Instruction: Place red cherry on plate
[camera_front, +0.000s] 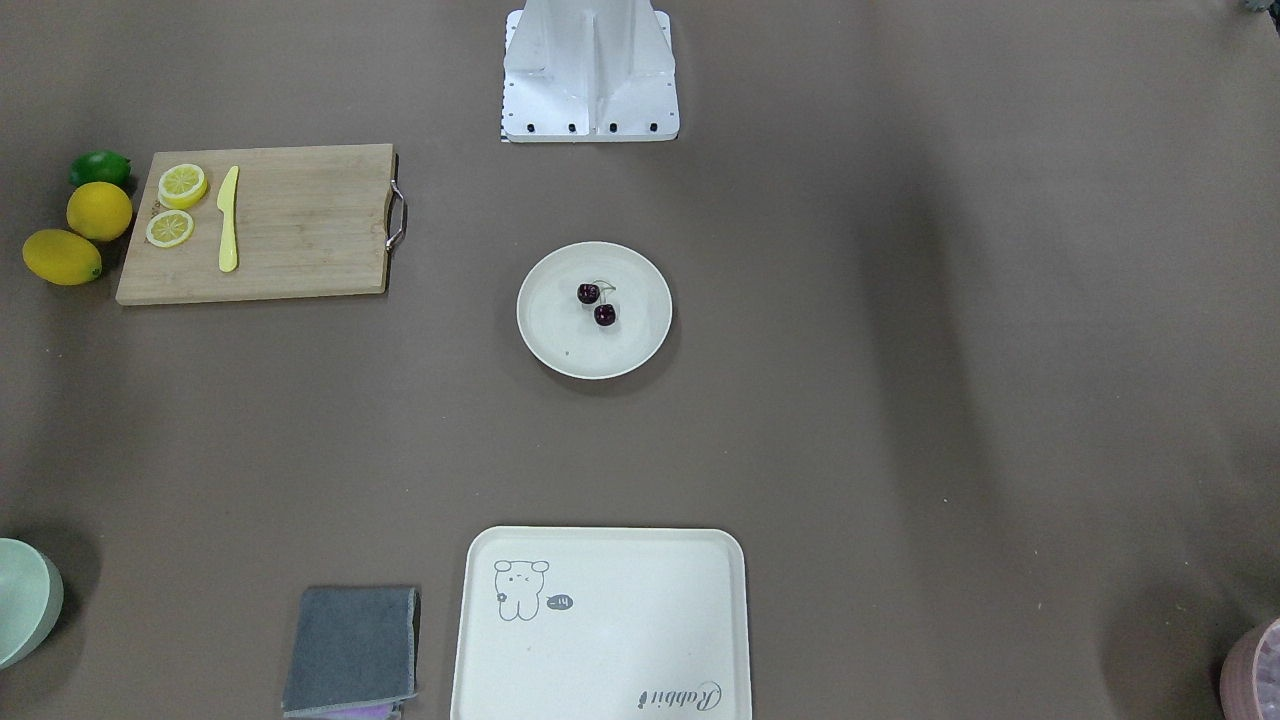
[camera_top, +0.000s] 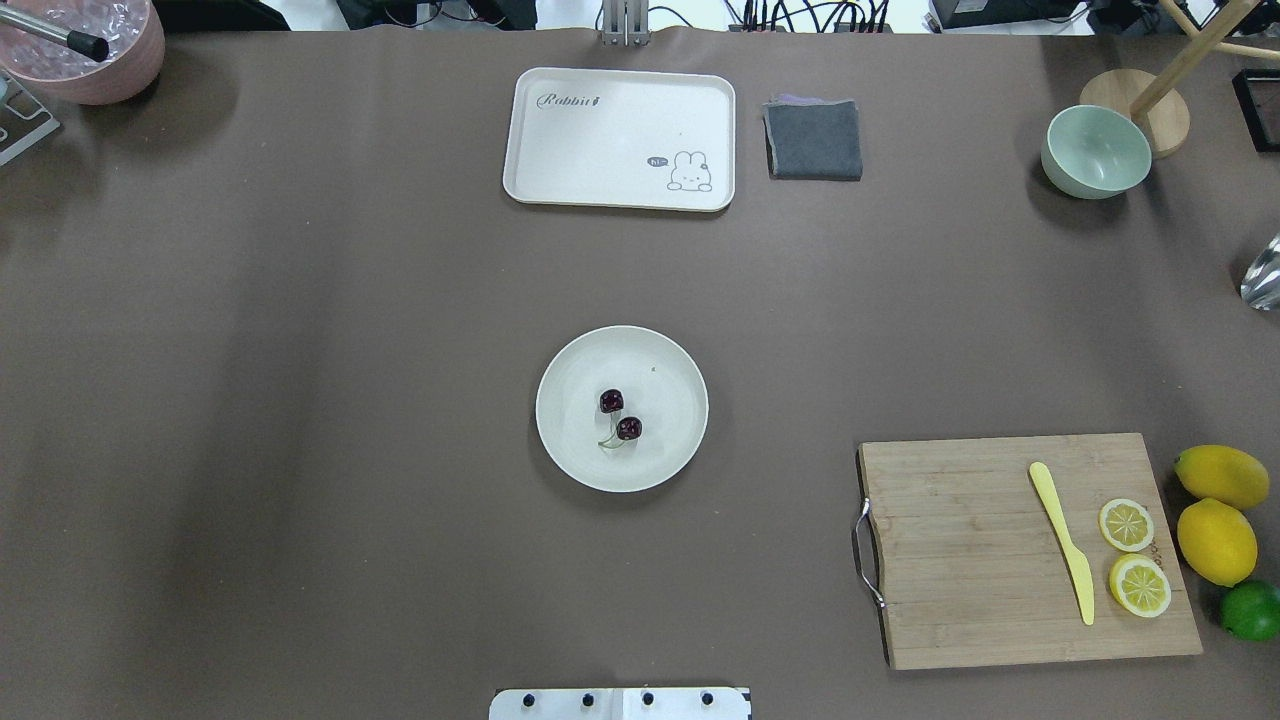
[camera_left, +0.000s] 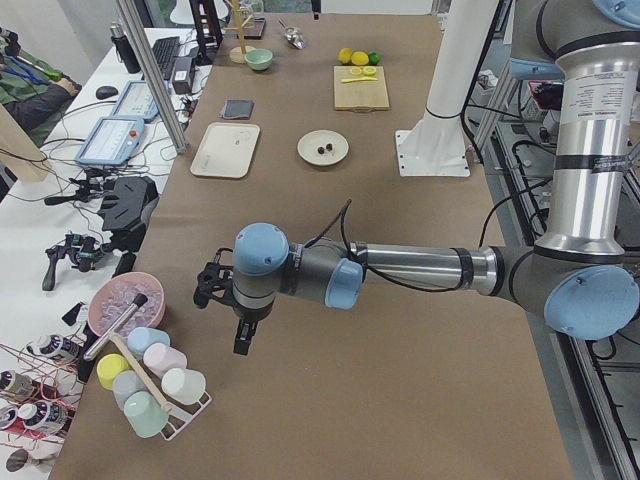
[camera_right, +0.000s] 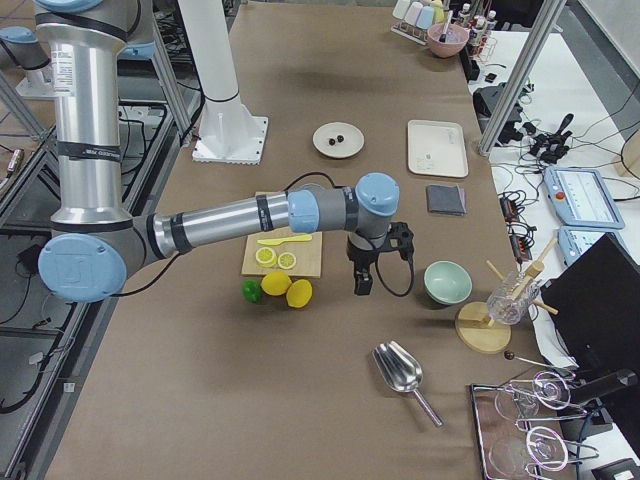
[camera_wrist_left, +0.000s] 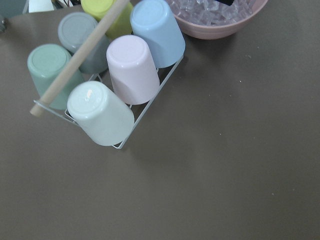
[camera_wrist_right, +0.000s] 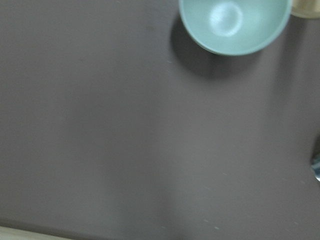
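— Red cherry (camera_top: 620, 415): where is it?
— On the plate (camera_top: 672, 440), near its middle. Both fruits rest on the off-white surface, and the thin stems curl toward 7 o'clock in the overhead view.
— What's around the plate?
— From overhead: tray (camera_top: 560, 150) at 12 o'clock, cloth (camera_top: 814, 140) at 1, bowl (camera_top: 1095, 152) at 2, board (camera_top: 960, 560) at 4 with a knife (camera_top: 1062, 555) and lemon slices (camera_top: 1126, 524). All sit well apart from it.
— And the grippers?
— Both are far from the plate. The left gripper (camera_left: 243, 345) hangs over bare table (camera_top: 300, 400) near the cups (camera_wrist_left: 132, 67) and ice bowl (camera_wrist_left: 215, 32). The right gripper (camera_right: 361, 283) hangs between board and bowl. Only the side views show them, so I cannot tell how far the jaws are apart, but both are empty.
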